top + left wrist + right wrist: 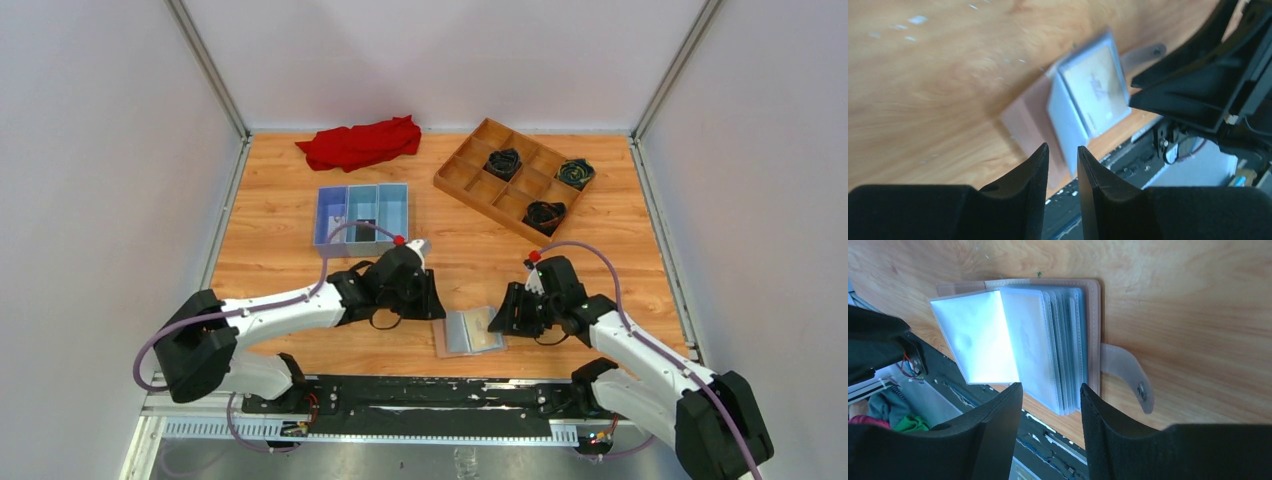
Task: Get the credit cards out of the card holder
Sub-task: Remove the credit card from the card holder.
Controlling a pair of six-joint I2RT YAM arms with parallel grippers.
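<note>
The card holder point(468, 333) lies open on the wood near the table's front edge, tan-pink cover down, its snap strap point(1128, 375) out to the side. Several clear sleeves point(1048, 350) fan across it, and one leaf point(975, 337) is turned over. A gold-tan credit card point(1095, 85) shows through the top sleeve. My left gripper point(438, 305) hovers just left of the holder, its fingers point(1038, 165) a little apart with nothing between them. My right gripper point(497, 318) is at the holder's right edge, open and empty, above the sleeve stack point(1050, 390).
A blue three-compartment tray point(362, 188) behind the left arm has small pale and dark things in it. A wooden grid tray point(480, 170) with dark coils stands back right. A red cloth point(360, 143) lies at the back. The black base rail point(400, 395) runs just before the holder.
</note>
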